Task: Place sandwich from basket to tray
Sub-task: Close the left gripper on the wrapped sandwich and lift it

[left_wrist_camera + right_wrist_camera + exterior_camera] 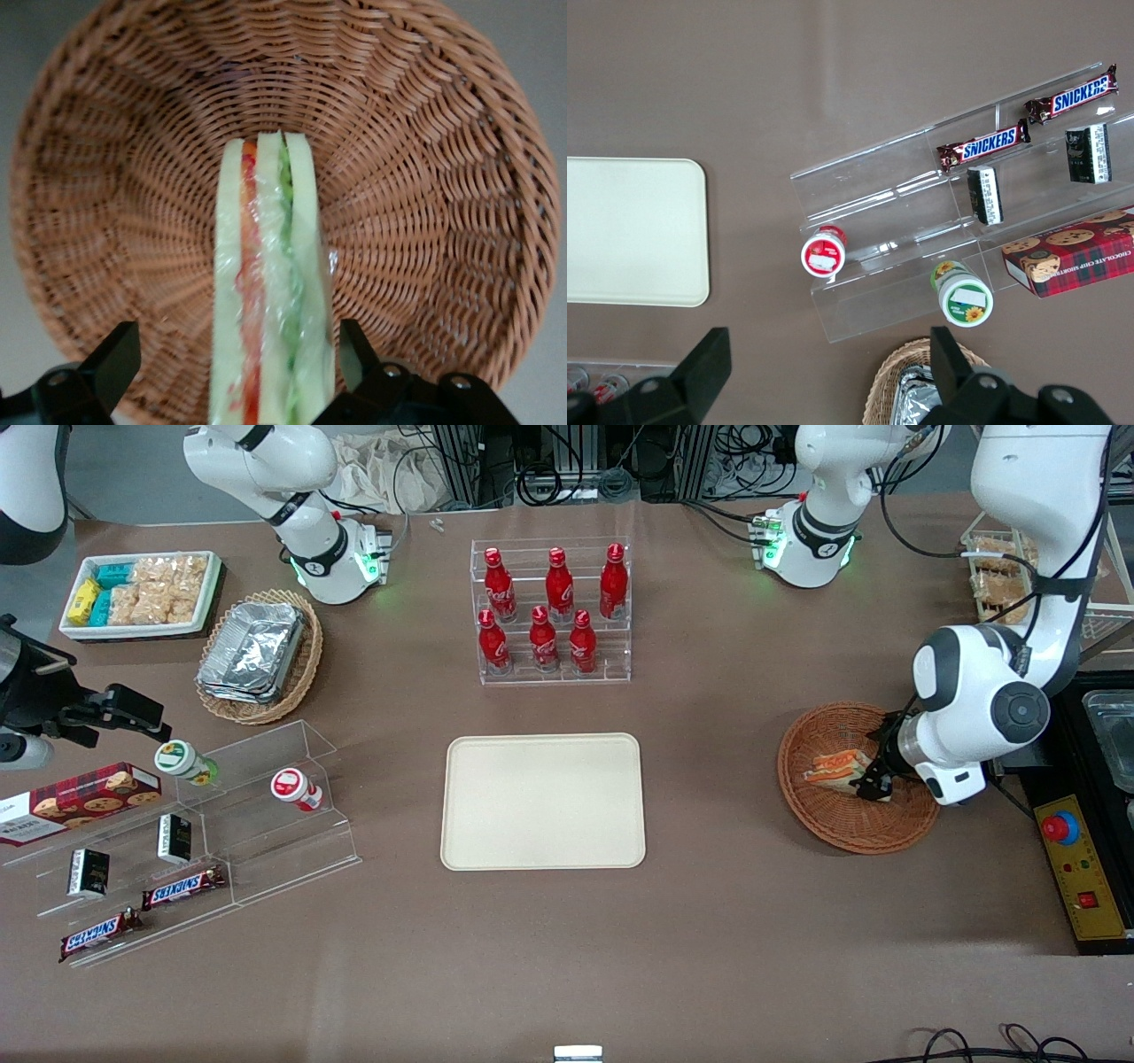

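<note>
Wicker basket (425, 159) sandwich (275, 292) between end effector (239, 359) fingers (117, 359) (apart)

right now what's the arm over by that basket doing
The left arm's gripper is down in the round reddish-brown basket, open, with one finger on each side of the sandwich. The sandwich lies in the basket and nothing shows it lifted yet. The cream tray, nearer the middle of the table, has nothing on it.
</note>
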